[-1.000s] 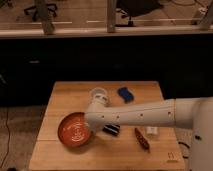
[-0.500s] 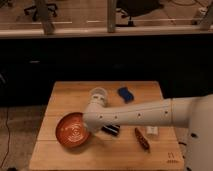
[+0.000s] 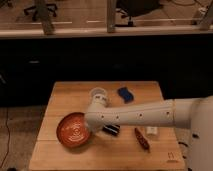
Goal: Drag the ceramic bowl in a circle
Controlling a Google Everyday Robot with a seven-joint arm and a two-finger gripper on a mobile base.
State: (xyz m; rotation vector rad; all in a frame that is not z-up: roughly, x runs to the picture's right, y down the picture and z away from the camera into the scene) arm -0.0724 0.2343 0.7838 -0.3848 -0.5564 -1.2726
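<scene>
A wide, shallow, round orange-red ceramic bowl [image 3: 74,130] with pale swirl marks inside sits on the left front part of a light wooden table [image 3: 65,92], nearer the left edge than the centre. The robot's white arm [image 3: 145,116] reaches in from the right, low across the table, and ends at the bowl's right rim. There the gripper [image 3: 91,125] lies at or over that rim, hidden under the rounded white end of the arm, so whether it has hold of the bowl or only touches it cannot be told. Just behind the arm's end stands a small translucent plastic cup [image 3: 99,93], upright, apart from the bowl. A blue rectangular sponge-like block [image 3: 125,93] lies further right, toward the back of the table. Below the arm, a small dark packet [image 3: 112,130] rests just beside the bowl's right side. A slim reddish-brown wrapped bar [image 3: 142,138] lies at an angle near the front right, with a small white object [image 3: 151,130] close to it.
</scene>
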